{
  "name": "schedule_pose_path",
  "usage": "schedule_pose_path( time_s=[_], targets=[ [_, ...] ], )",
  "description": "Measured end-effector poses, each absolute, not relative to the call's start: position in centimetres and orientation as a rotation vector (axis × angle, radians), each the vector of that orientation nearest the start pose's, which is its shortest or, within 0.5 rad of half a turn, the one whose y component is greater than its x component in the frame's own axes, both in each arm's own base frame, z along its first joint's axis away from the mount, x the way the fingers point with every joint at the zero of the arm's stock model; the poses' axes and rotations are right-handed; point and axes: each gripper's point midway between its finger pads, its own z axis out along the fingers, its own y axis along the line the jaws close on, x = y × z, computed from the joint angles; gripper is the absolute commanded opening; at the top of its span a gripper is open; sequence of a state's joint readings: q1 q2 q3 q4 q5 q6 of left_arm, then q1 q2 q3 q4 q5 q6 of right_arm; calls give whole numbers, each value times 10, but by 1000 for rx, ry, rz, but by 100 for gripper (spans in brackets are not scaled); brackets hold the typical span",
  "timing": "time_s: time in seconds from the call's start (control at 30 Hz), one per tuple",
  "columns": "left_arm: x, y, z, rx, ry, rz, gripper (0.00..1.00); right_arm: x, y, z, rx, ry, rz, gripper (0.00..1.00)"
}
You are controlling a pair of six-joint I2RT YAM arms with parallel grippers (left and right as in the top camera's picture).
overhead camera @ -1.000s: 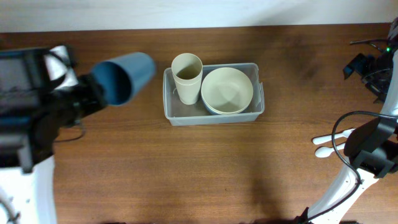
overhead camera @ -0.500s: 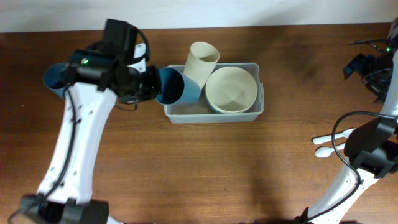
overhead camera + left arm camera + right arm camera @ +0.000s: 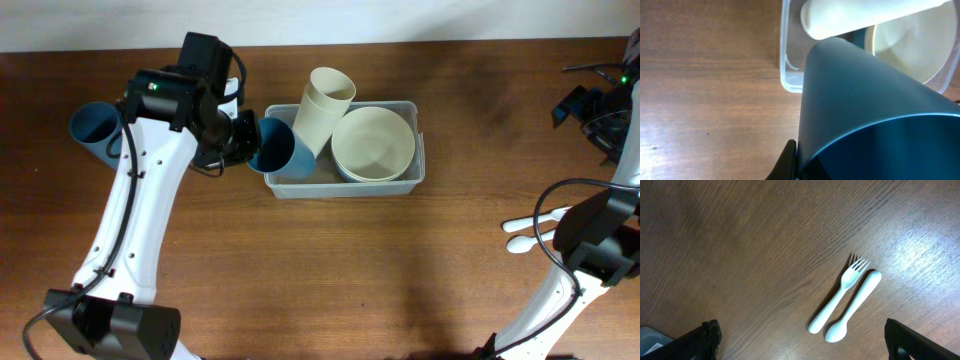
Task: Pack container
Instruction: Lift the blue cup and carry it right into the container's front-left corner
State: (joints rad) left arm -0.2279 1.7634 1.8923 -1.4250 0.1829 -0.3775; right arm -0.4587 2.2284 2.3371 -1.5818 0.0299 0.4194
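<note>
The container (image 3: 416,172) is a clear rectangular bin at the table's middle back. In it are a cream bowl (image 3: 373,145) and a cream cup (image 3: 322,108) that leans tilted against the bowl. My left gripper (image 3: 243,141) is shut on the rim of a blue cup (image 3: 274,147). That cup lies on its side over the container's left end. In the left wrist view the blue cup (image 3: 865,110) fills the lower right of the frame, with one finger (image 3: 789,160) outside its wall. My right gripper (image 3: 805,350) stands open above a white fork (image 3: 840,292) and spoon (image 3: 855,305), holding nothing.
A second blue cup (image 3: 92,130) stands on the table at the far left, behind my left arm. The fork and spoon (image 3: 522,232) lie at the right edge beside my right arm (image 3: 595,240). Cables and gear sit at the back right corner (image 3: 600,100).
My left arm has swung in from the left and brought the blue cup to the container's left end. The cream cup, upright before, now leans. The right arm has not moved.
</note>
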Motion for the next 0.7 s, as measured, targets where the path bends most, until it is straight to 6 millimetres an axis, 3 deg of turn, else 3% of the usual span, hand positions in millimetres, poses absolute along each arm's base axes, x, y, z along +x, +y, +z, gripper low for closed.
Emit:
schedule_pose_path(
  time_s=[0.7],
  targets=[
    [347,-100,225,-201,2941,-258,2,394,-201,164,1296,2754,-48,99]
  ],
)
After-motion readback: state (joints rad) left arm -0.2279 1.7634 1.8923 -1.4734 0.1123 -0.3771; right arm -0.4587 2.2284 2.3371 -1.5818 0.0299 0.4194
